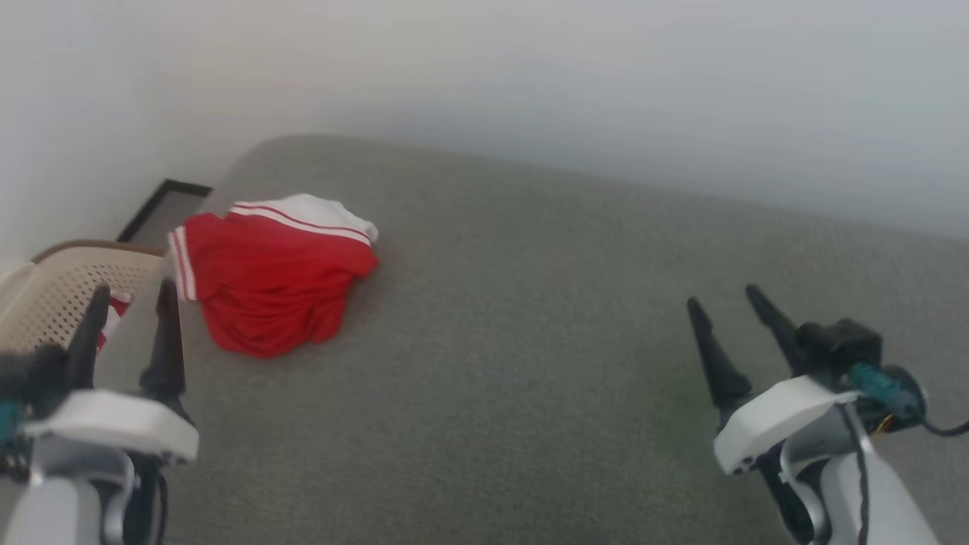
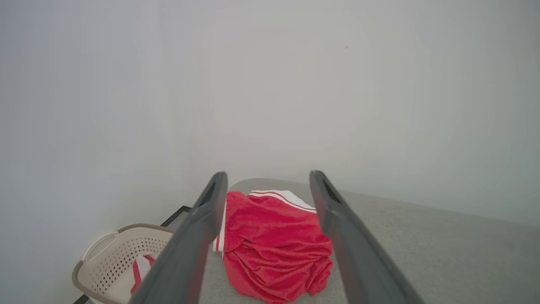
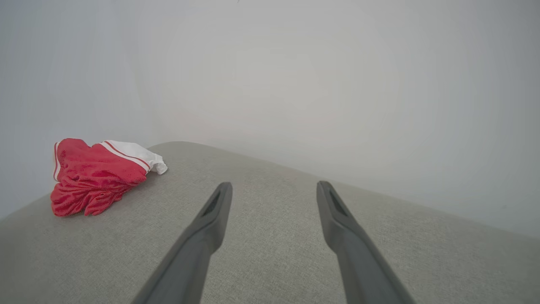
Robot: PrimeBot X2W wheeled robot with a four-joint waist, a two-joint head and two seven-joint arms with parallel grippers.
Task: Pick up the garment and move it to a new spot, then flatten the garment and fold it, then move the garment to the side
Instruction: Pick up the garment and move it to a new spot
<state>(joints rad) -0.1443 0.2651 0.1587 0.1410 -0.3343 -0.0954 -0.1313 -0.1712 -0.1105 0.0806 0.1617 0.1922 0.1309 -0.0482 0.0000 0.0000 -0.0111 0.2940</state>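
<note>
The garment point(image 1: 272, 280) is a red shirt with a white striped sleeve, lying crumpled near the far left corner of a grey cushioned surface point(image 1: 530, 341). My left gripper point(image 1: 132, 295) stands open at the lower left, just short of the garment and to its left, holding nothing. In the left wrist view the garment point(image 2: 274, 245) lies straight ahead between the left gripper's point(image 2: 268, 179) fingers. My right gripper point(image 1: 719, 299) is open over bare fabric at the lower right, far from the shirt. The right wrist view has the garment point(image 3: 95, 177) at far left, well away from the right gripper point(image 3: 274, 188).
A beige perforated laundry basket point(image 1: 53, 295) stands off the surface's left edge, with red-and-white cloth inside point(image 2: 141, 272). A dark-framed panel point(image 1: 163, 208) lies on the floor behind it. A pale wall point(image 1: 530, 91) runs close behind the surface's far edge.
</note>
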